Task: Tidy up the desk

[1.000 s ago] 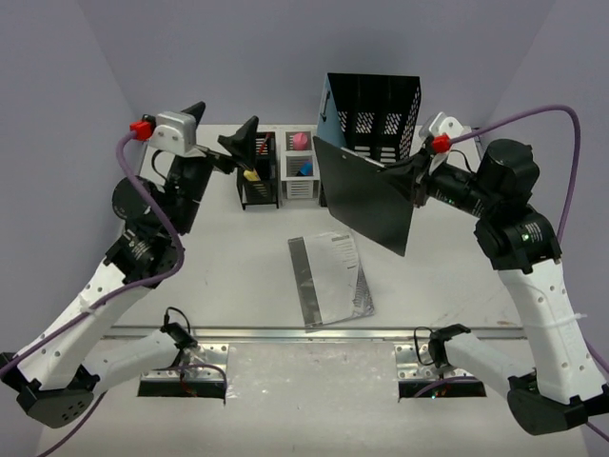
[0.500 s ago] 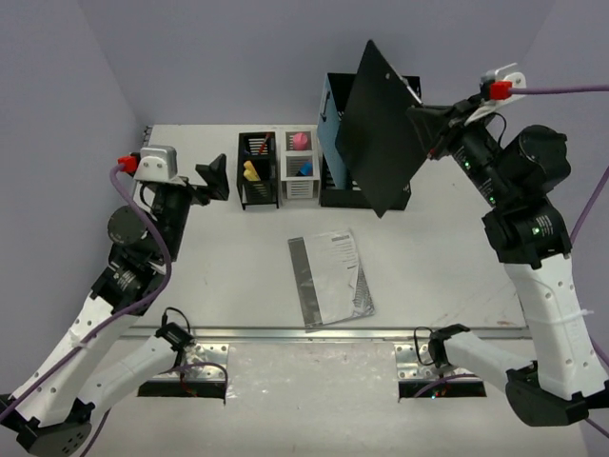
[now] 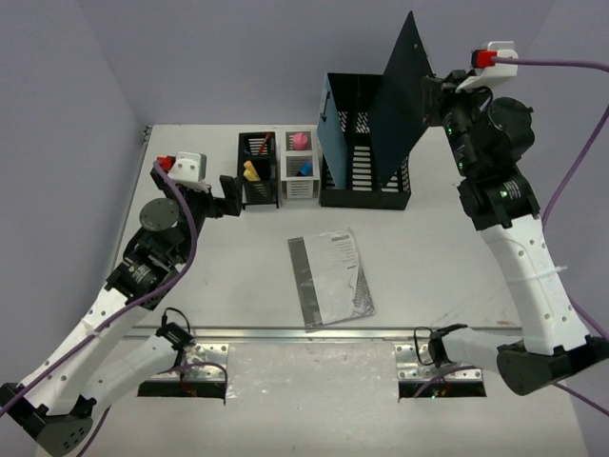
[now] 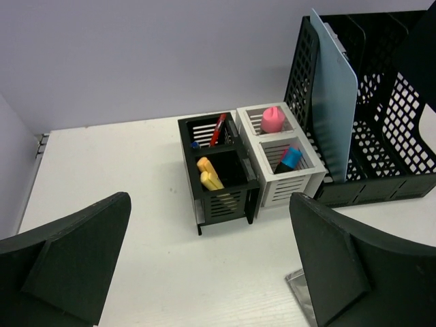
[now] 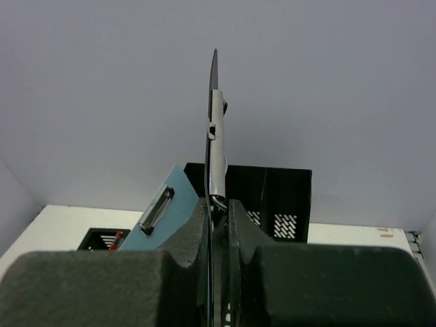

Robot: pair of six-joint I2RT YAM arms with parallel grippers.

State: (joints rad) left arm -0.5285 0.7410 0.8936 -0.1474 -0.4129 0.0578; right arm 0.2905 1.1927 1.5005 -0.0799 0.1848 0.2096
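Right gripper point(image 3: 433, 93) clamps the black clipboard point(image 3: 400, 95) upright over the file rack point(image 3: 366, 186), far right on the desk point(image 3: 238, 276); left gripper point(image 3: 228, 193) gapes empty. Misaligned lowering could snag it on the rack's rim.

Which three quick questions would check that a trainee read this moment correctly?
1. True or false: the left gripper is shut.
2. The right gripper holds: A) black clipboard B) stapler C) mug.
3. Which item stands in the file rack's leftmost slot, seen from the top camera?
Key: 1 false, its jaws stand open and empty. 2 A. 3 the blue clipboard.
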